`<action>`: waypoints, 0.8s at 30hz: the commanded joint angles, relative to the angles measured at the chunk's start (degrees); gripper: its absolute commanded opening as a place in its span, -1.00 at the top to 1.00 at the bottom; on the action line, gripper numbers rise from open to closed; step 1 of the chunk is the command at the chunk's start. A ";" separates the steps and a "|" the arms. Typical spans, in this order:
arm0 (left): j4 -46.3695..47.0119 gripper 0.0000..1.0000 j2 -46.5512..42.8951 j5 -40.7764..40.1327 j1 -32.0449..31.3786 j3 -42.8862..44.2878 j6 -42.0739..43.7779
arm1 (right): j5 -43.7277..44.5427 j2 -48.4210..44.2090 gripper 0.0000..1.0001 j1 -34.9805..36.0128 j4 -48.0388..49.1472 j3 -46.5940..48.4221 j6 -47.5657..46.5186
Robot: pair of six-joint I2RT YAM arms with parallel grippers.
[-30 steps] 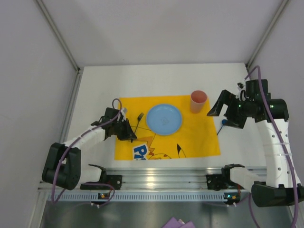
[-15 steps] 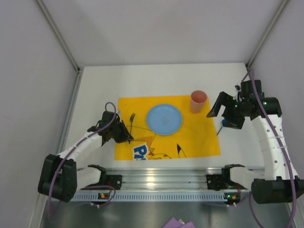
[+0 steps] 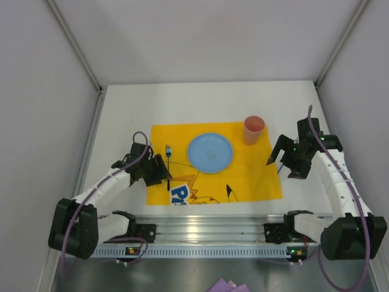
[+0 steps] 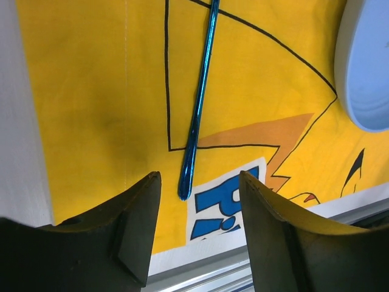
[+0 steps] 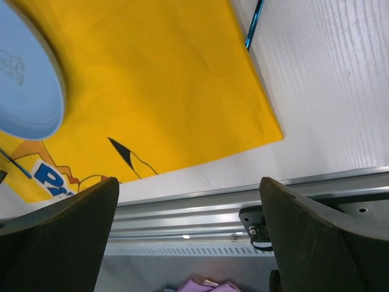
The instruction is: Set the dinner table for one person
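Observation:
A yellow cartoon-printed placemat [image 3: 243,176] lies on the white dinner table [image 3: 121,115]. On the mat stand a light blue plate [image 3: 209,152] and a pink cup [image 3: 253,129]. A shiny blue utensil [image 4: 198,103] lies flat on the mat left of the plate [image 4: 368,67], seen from above as a thin blue utensil [image 3: 168,163]. My left gripper [image 4: 197,182] is open, and the handle's near end lies just beyond its fingertips, touching neither. My right gripper [image 5: 188,188] hovers wide open and empty over the middle of the mat's right edge. A second blue utensil [image 5: 255,23] lies on the table by the mat's right edge.
The aluminium rail [image 3: 213,228] with both arm bases runs along the near table edge. White walls enclose the table on the left, back and right. Purple items [image 5: 206,286] lie below the rail.
My left gripper straightened the blue utensil on the mat left of the plate and opened, letting it go. The right arm moved nearer and lower by the mat's right edge.

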 commanded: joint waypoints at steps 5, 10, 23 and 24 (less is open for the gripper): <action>-4.83 -0.16 -3.72 -2.51 0.32 8.89 1.15 | 7.67 3.85 -1.00 -4.85 8.98 -2.42 2.57; -5.27 -0.13 -1.09 -0.67 0.32 14.24 2.29 | 14.35 10.44 -0.94 -6.00 12.49 -0.32 2.83; -6.06 -0.09 6.30 0.39 0.32 21.99 6.69 | 17.43 36.36 -0.01 -6.26 22.16 4.43 4.85; -6.33 -0.08 7.08 0.31 0.32 22.34 6.86 | 18.13 37.43 0.19 -6.18 22.25 4.96 4.94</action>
